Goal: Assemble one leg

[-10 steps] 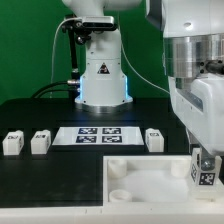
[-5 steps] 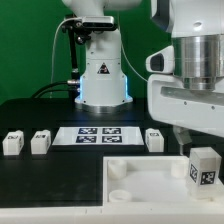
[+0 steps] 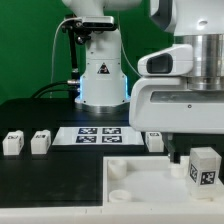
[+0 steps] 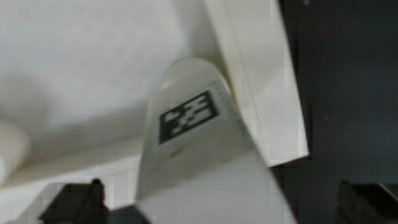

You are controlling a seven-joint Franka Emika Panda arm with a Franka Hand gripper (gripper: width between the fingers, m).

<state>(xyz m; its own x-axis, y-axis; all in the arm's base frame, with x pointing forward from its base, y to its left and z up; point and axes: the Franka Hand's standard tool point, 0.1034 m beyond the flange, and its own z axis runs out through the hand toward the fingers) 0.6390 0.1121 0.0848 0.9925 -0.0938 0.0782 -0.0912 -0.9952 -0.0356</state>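
One leg [image 3: 205, 167], a stubby white piece with a black-and-white tag, stands upright on the large white panel [image 3: 140, 180] near its right edge in the exterior view. My gripper [image 3: 196, 146] hangs just above it, open and empty. In the wrist view the leg [image 4: 192, 120] lies between my two dark fingertips [image 4: 80, 200], which stand wide apart and touch nothing; my gripper [image 4: 222, 205] is open. Three more legs stand on the black table: two at the exterior view's left [image 3: 13, 143] [image 3: 40, 142] and one behind the panel [image 3: 154, 140].
The marker board [image 3: 95, 134] lies flat between the loose legs. The robot base [image 3: 100, 75] stands behind it. The panel's raised rim [image 4: 249, 70] runs next to the standing leg. My hand fills the exterior view's upper right.
My gripper has let go of the leg. The leg stays standing on the panel.
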